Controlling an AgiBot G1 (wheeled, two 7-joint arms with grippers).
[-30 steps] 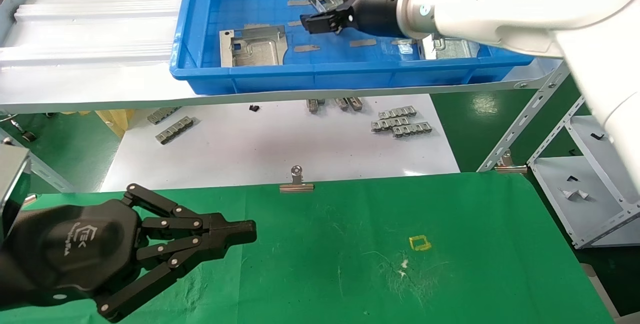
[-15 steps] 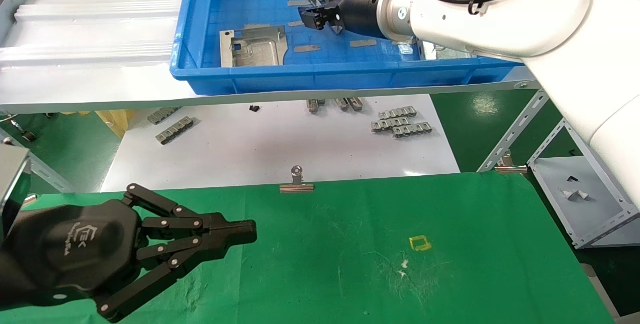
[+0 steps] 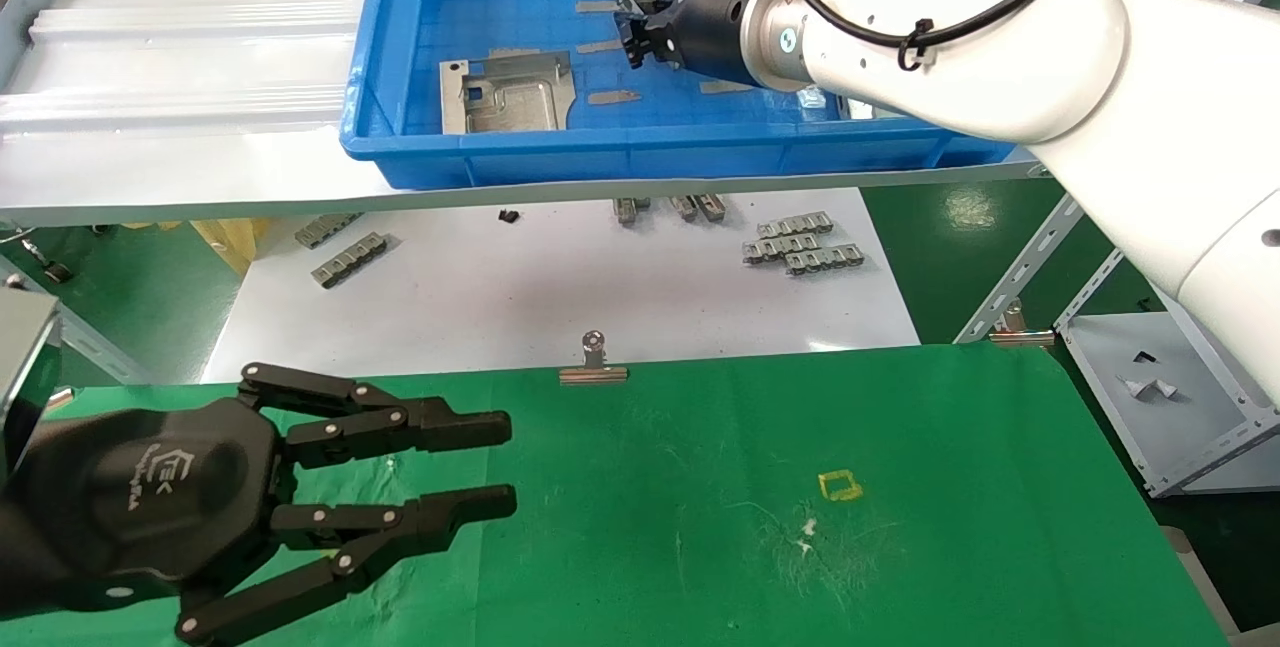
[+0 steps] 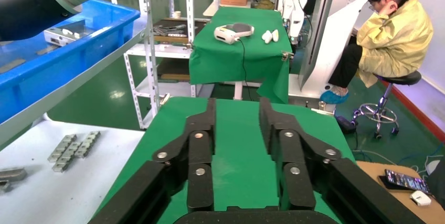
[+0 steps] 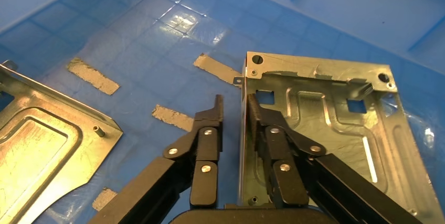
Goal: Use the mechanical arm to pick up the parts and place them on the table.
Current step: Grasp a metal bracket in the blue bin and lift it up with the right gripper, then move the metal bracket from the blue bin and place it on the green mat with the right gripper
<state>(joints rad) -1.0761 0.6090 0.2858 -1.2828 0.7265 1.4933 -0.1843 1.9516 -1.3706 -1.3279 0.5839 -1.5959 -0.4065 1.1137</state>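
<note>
Silver stamped part [image 5: 325, 129] with bent-up edges lies far in blue tray [image 3: 400, 142], right gripper [image 5: 234, 109] now straddling its edge, unclenched; left gripper [image 3: 495, 462] over green table [image 3: 900, 547] has opened since.

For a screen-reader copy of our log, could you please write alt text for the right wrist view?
The right gripper straddles the upright bent edge of a silver part lying in the blue tray, one of its fingers on each side of that edge. A second part and grey tape strips lie nearby on the tray floor.
</note>
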